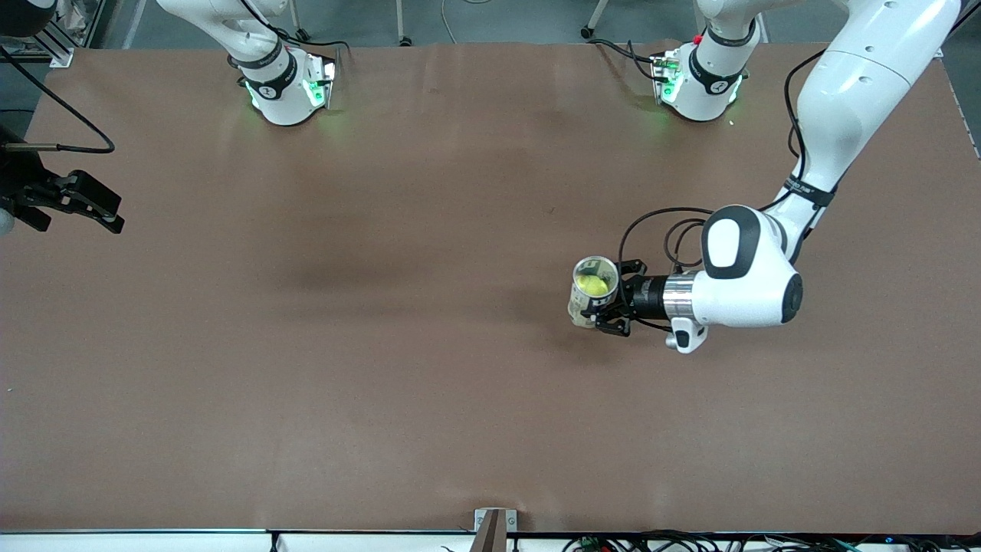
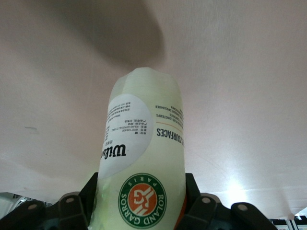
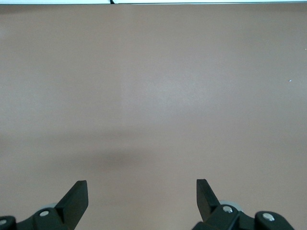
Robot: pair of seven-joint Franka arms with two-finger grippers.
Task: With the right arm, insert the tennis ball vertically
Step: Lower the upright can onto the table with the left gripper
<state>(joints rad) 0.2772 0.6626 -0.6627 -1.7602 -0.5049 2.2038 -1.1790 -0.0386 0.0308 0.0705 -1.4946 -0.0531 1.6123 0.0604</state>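
Left end effector (image 2: 139, 211) gripping clear can (image 2: 142, 158), brown table (image 2: 249, 96) beneath

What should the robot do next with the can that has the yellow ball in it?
Probably set it down and let go. The left gripper holds the can upright, and the tennis ball already sits inside. The right gripper waits open and empty at its end of the table.

Clear glossy plastic can (image 1: 594, 291), fuzzy felt ball (image 1: 592, 285), matt brown table (image 1: 383, 345)
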